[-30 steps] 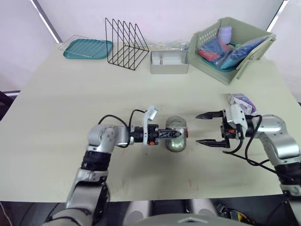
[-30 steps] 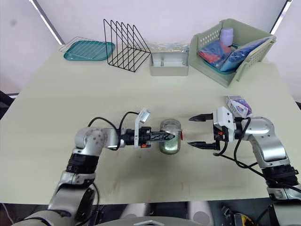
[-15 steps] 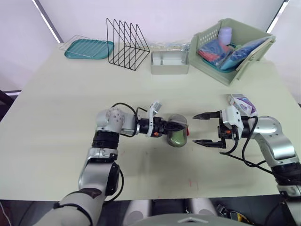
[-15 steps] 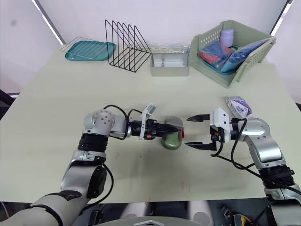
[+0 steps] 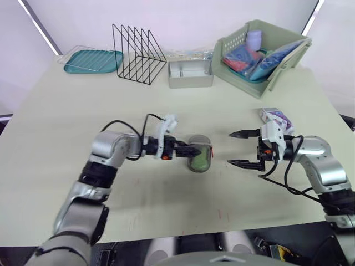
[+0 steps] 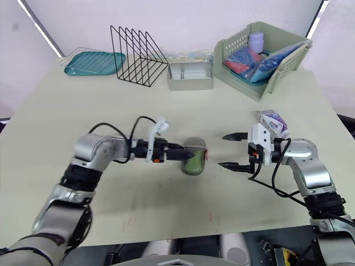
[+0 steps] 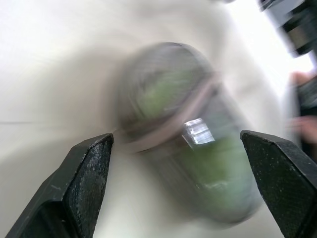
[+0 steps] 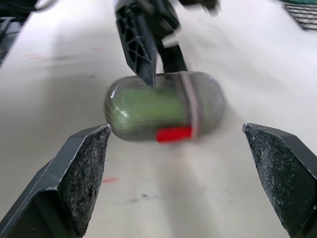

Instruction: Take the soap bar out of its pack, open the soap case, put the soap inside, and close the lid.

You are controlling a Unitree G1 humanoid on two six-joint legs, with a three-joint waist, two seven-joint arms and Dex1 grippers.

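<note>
The left gripper [image 5: 191, 151] has its two black fingers [image 7: 84, 178] spread wide, clamped on nothing, with the tips at the left end of the soap case [image 5: 201, 154]; whether they touch it cannot be told. The case lies on its side on the table [image 5: 166, 111], near the middle of the near half. It is a rounded, cloudy shell with a green bar showing through the wall and a small red tab on its right side. To the right of the case, a little apart from it, the right gripper [image 5: 239, 148] points back at it with its fingers [image 8: 79, 173] also wide apart and empty. The soap pack [image 5: 274, 116], a white and purple box, lies just beyond the right wrist. Along the far edge, left to right, stand a teal tray [image 5: 93, 60], a black wire rack [image 5: 138, 52], a grey open box [image 5: 190, 75] and a green basket [image 5: 277, 72] of packets.
</note>
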